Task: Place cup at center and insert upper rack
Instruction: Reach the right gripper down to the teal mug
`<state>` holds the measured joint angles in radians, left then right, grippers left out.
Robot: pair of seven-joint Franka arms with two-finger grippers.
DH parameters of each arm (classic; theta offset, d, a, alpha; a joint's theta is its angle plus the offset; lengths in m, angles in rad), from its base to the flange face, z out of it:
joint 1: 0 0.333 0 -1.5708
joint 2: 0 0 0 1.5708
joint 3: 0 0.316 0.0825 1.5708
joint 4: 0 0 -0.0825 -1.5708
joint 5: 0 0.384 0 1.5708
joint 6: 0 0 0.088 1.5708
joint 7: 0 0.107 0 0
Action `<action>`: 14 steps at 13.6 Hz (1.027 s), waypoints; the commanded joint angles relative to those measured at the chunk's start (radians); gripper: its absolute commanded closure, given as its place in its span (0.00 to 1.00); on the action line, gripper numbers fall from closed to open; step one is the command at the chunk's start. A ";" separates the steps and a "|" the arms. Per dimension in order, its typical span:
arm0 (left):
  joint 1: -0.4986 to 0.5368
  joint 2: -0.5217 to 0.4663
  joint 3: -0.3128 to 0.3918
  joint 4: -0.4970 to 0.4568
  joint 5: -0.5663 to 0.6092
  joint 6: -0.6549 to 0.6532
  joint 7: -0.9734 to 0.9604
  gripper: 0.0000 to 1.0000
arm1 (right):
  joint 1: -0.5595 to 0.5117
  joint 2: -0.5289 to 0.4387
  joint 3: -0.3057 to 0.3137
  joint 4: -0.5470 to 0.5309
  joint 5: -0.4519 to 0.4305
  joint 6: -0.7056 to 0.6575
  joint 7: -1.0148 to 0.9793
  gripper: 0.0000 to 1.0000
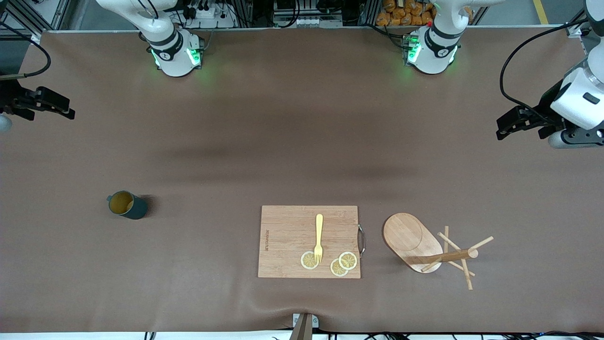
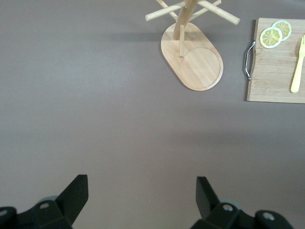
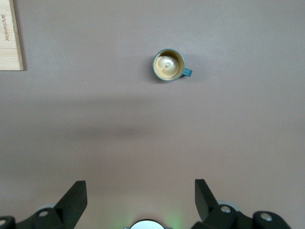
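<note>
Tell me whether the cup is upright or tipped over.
Upright. The cup stands on the table with its round mouth facing up, its tan inside showing, and its handle out to the side.

The front view looks down from high across the table (image 1: 292,141) toward both robot bases and takes in the whole surface. The left wrist view looks down from above the left gripper (image 2: 141,198), whose open fingers frame the rack (image 2: 193,57) and the board (image 2: 276,71) ahead of it; the front view shares both. The right wrist view looks down past the open right gripper (image 3: 140,200) at the cup (image 3: 168,65) ahead of it, also shared with the front view.
</note>
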<state>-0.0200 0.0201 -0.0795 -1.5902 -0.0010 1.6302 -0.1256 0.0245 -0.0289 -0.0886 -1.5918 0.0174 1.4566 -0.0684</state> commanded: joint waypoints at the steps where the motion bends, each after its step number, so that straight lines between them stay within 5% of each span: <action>1: -0.011 -0.006 0.001 0.004 0.012 -0.015 -0.015 0.00 | 0.008 -0.009 0.003 0.003 -0.004 0.001 0.016 0.00; 14: -0.005 0.018 -0.051 0.010 0.019 -0.073 -0.062 0.00 | 0.008 0.053 0.003 0.006 -0.007 0.049 0.012 0.00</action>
<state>-0.0328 0.0330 -0.1279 -1.5905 0.0006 1.5723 -0.1756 0.0254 -0.0040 -0.0865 -1.5919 0.0174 1.4777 -0.0684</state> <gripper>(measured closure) 0.000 0.000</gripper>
